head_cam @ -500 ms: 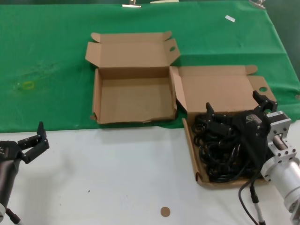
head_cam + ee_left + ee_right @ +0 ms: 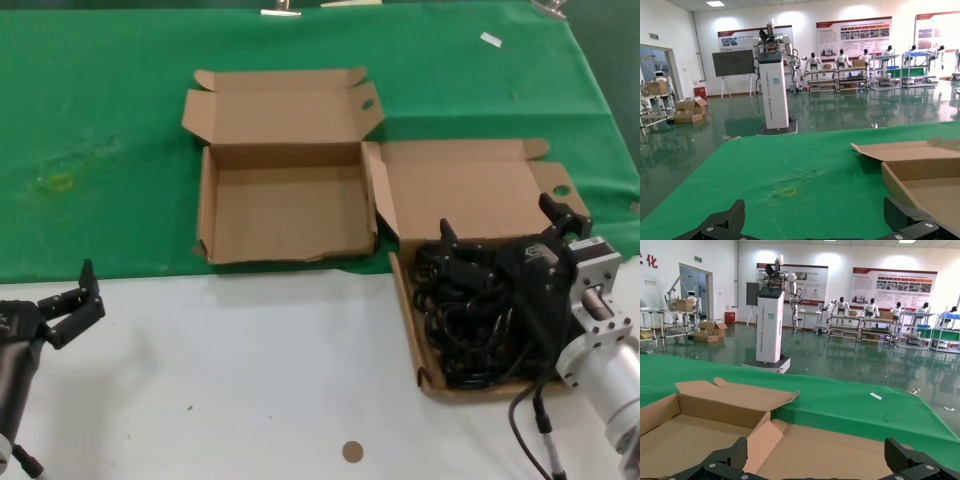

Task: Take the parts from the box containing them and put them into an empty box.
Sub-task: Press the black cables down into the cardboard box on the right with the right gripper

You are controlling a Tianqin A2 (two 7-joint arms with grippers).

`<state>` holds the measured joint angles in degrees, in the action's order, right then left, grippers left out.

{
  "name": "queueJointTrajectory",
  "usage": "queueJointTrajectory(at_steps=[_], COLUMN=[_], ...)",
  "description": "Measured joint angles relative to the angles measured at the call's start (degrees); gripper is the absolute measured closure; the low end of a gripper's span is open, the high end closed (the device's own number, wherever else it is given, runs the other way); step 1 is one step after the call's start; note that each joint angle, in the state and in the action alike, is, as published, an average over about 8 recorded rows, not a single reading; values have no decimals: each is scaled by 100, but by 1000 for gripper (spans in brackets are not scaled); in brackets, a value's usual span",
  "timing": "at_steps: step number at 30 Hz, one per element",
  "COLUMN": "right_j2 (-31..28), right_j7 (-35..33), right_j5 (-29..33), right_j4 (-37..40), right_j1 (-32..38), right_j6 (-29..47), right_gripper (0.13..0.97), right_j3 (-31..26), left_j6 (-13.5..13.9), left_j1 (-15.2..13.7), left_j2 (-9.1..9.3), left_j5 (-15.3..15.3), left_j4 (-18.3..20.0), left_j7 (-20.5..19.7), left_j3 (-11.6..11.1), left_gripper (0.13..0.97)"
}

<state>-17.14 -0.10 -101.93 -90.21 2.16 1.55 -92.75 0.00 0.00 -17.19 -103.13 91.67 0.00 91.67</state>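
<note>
The parts, a tangled mass of black power cables (image 2: 468,325), lie in the brown box containing them (image 2: 470,185) at the right, its broad lid folded back. The empty box (image 2: 285,212) with a ragged front edge stands open to its left. My right gripper (image 2: 503,228) hangs open just above the far end of the cables, holding nothing. In the right wrist view it (image 2: 816,461) faces the lid (image 2: 840,447), with the empty box (image 2: 685,432) beside it. My left gripper (image 2: 78,300) is open and idle at the near left. In the left wrist view it (image 2: 815,224) faces the green cloth.
A green cloth (image 2: 100,110) covers the far half of the table, and the near half is white (image 2: 250,370). A small brown disc (image 2: 351,451) lies near the front edge. A yellow mark (image 2: 60,182) and a white tag (image 2: 490,39) lie on the cloth.
</note>
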Motion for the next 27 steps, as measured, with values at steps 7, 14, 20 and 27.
queueJointTrajectory(at_steps=[7, 14, 20, 27], right_j2=[0, 0, 0, -76], right_j7=[0, 0, -2, 8], right_j5=[0, 0, 3, -28], right_j4=[0, 0, 2, 13], right_j1=[0, 0, 2, 13], right_j6=[0, 0, 1, -79], right_gripper=[129, 129, 129, 129], right_j3=[0, 0, -2, -86], left_j6=[0, 0, 0, 0], left_j1=[0, 0, 0, 0], left_j2=[0, 0, 0, 0], left_j5=[0, 0, 0, 1], left_j4=[0, 0, 0, 0], left_j7=[0, 0, 0, 0], left_j3=[0, 0, 0, 0], left_gripper=[134, 148, 202, 293])
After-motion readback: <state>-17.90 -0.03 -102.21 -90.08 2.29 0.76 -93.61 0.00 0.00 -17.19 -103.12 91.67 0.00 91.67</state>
